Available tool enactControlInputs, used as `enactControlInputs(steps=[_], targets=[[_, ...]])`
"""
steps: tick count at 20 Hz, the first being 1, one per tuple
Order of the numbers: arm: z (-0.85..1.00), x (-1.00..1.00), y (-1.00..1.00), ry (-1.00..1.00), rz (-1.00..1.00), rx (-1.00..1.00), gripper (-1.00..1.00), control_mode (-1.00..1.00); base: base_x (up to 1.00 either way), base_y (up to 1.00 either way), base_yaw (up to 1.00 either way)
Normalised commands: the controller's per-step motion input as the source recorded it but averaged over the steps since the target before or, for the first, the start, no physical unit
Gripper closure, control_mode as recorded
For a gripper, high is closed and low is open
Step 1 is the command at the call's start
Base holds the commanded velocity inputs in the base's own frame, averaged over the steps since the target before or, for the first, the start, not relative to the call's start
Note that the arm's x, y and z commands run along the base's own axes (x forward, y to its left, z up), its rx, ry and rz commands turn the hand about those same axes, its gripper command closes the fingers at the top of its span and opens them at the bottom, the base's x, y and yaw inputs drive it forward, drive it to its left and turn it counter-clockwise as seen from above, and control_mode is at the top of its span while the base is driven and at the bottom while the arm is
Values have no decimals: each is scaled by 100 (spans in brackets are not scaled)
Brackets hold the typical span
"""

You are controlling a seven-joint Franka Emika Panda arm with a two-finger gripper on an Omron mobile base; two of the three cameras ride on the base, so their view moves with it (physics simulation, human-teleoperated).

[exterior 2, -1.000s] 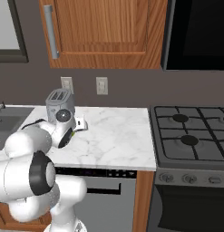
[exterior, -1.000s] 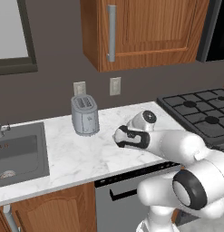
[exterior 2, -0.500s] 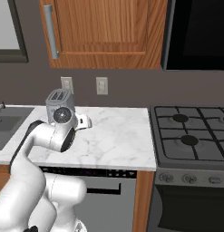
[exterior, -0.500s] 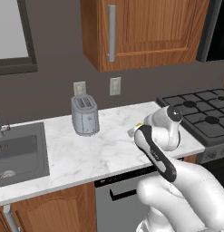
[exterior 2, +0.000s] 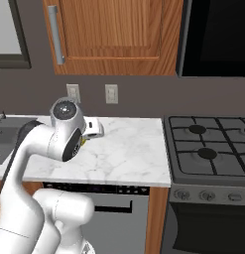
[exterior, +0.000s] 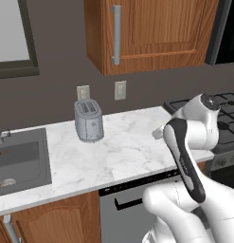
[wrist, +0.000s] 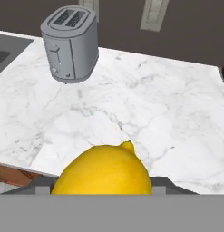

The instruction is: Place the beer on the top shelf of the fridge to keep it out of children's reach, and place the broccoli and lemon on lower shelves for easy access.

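Where the hand camera looked along the gripper (wrist: 102, 192), the lemon (wrist: 102, 172) sat right at the bottom of the frame, its small nub pointing up — pinched between the jaws and lifted clear of the counter (wrist: 145, 113). The fingers themselves showed on either side of the fruit, against it; the jaws were drawn in close on it.

Beyond the lemon lay white marble counter with grey veining. A grey two-slot toaster (wrist: 70, 43) stood upright at the far left of that counter, near the dark wall. On the wall behind it were two pale outlet plates (wrist: 154, 16). A sink (exterior: 19, 159) was set into the counter left of the toaster.

In the left base view the arm (exterior: 187, 152) bent over the counter's right end, near the stove (exterior: 222, 118) — the hand was mostly hidden behind the white wrist. In the right base view a sliver of yellow showed just under the wrist, at the counter's left part (exterior 2: 119, 149). A wooden wall cabinet (exterior 2: 114, 34) hung above, a black microwave (exterior 2: 215, 37) to its right, and a dishwasher front (exterior 2: 111, 218) sat below the counter.
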Motion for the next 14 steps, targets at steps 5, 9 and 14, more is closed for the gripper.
enactControlInputs(steps=[5,9,14], targets=[[39,-78,-8,1,0,-5,100,-100,0,0,0],[22,-82,0,0,0,-5,100,-100,0,0,0],[27,-80,0,0,0,-4,100,-100,0,0,0]])
